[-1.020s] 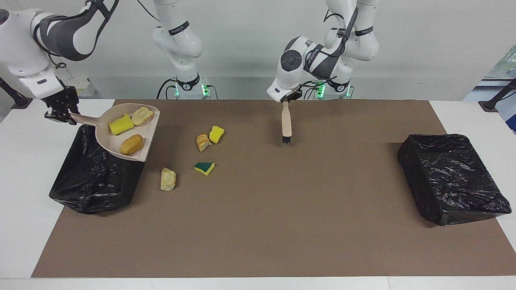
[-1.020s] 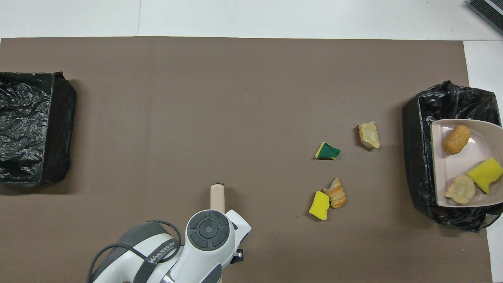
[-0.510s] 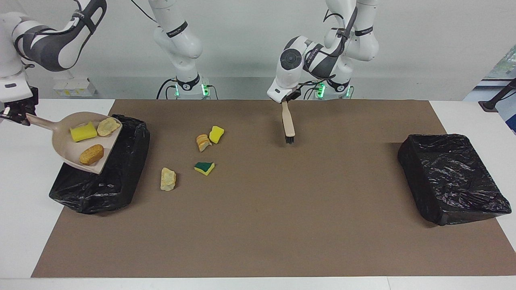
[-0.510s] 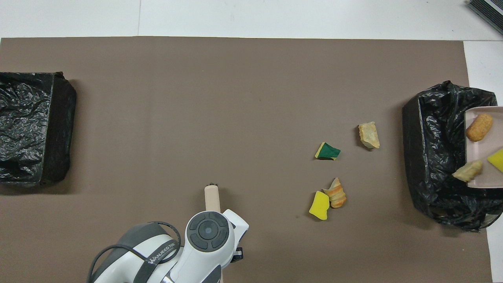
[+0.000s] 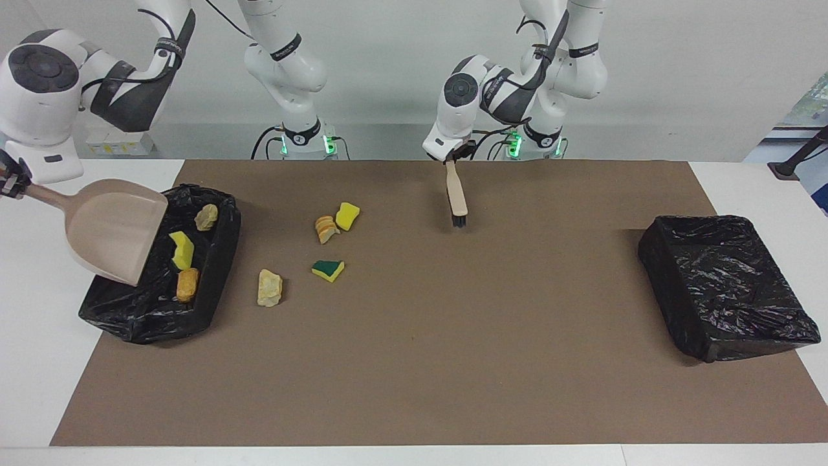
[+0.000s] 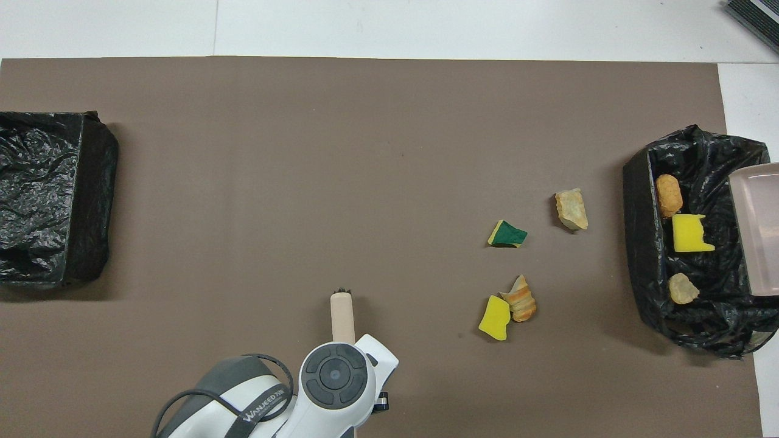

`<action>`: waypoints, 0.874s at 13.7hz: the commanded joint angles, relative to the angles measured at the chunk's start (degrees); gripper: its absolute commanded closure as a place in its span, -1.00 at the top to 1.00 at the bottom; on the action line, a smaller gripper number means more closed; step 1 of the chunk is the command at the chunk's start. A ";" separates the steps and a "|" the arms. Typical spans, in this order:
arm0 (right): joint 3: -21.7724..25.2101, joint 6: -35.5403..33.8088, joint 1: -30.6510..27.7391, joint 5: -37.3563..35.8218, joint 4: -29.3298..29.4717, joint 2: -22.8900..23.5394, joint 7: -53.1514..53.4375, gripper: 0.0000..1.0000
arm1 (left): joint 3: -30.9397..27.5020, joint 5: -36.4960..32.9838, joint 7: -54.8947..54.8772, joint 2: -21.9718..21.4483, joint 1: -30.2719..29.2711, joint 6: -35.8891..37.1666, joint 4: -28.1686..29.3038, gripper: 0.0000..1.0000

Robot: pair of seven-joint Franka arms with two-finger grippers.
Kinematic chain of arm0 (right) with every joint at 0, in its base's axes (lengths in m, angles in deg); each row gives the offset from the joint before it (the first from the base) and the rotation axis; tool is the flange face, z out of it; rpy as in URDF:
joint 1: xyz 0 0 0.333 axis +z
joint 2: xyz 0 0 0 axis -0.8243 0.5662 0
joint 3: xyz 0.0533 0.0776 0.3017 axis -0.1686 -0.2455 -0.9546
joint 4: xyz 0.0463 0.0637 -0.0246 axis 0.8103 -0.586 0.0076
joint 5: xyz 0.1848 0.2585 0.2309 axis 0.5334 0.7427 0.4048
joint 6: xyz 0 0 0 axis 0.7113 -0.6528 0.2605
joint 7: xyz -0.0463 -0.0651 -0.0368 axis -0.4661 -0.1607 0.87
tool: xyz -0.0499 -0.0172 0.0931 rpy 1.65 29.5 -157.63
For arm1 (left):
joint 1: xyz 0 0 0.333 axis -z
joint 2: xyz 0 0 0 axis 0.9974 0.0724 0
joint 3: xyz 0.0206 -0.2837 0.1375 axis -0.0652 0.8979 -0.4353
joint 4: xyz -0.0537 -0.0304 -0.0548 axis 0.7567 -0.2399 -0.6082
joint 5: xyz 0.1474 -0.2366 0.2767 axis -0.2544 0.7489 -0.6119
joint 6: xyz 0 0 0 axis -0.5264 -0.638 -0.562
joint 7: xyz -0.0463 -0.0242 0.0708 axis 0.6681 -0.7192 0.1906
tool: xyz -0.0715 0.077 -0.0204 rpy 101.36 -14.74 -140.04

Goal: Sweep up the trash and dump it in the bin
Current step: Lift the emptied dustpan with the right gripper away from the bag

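You've got 3 trash scraps (image 5: 183,251) lying in the bin (image 5: 217,259) at the right arm's end; 4 more (image 5: 328,268) lie loose on the mat nearby: 2 sponge bits, 2 bread chunks.

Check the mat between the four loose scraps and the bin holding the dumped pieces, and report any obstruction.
Nothing visible stands between them. The four scraps lie on bare brown mat beside the bin; the dustpan hangs tilted over it.
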 commanded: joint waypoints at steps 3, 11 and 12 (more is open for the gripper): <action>0.32 -1.83 -1.21 12.89 0.39 -2.31 -6.52 -1.00 | -0.81 2.18 0.87 -2.29 2.72 -1.60 3.59 -1.00; -1.44 -3.41 4.58 35.78 -2.25 -1.70 -8.21 -1.00 | -0.73 3.59 6.06 -1.85 8.78 -8.98 7.82 -1.00; -1.44 -3.50 6.25 36.67 -2.34 -1.09 -7.08 -1.00 | -0.73 3.68 6.06 -1.85 9.40 -8.98 7.99 -1.00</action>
